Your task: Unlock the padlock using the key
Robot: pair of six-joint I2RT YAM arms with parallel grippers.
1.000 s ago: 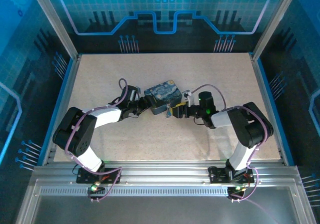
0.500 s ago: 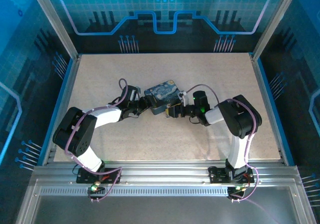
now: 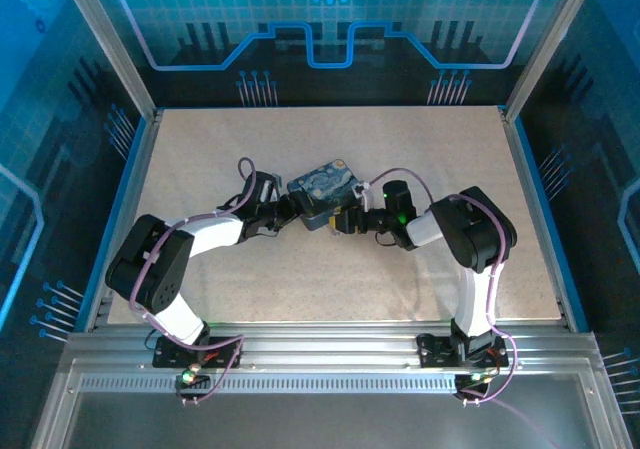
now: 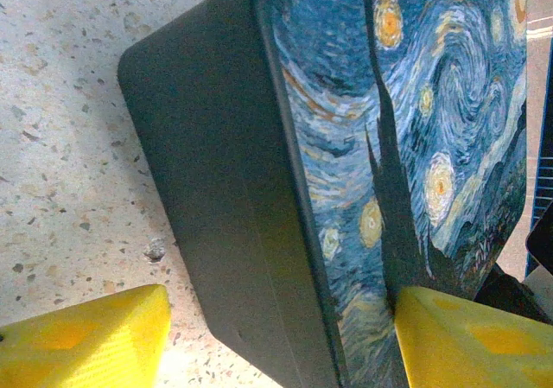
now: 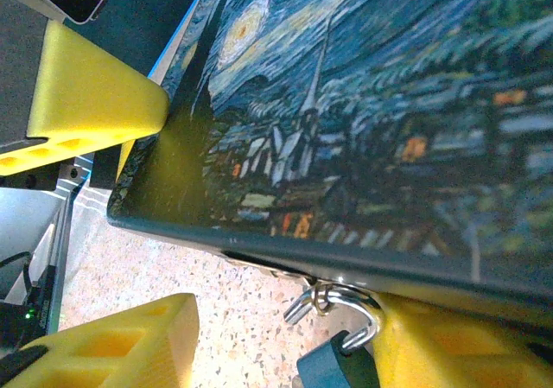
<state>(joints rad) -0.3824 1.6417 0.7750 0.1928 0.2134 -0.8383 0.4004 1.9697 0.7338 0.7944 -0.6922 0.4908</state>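
Note:
The padlock [image 5: 333, 366] has a dark blue body and a silvery shackle, hooked through a small ring on the front edge of the blue starry-night tin [image 5: 363, 103]. One end of the shackle stands free of the body. My right gripper [image 5: 285, 319] is open, its right finger [image 5: 449, 345] against the padlock. The key is hidden. My left gripper [image 4: 281, 310] is open around the tin [image 4: 346, 172], one finger [image 4: 467, 340] touching the lid and the other [image 4: 86, 345] apart from the dark side. From above, both grippers [image 3: 285, 209] [image 3: 345, 221] flank the tin [image 3: 322, 191].
The speckled table [image 3: 330, 279] lies open all around the tin. Blue rails and metal posts [image 3: 120, 69] border it. A yellow finger of the left gripper [image 5: 86, 103] shows at the tin's far corner in the right wrist view.
The right arm has folded inward, its forearm and wrist shifting left toward the tin. The tin has barely moved. The left arm has held still.

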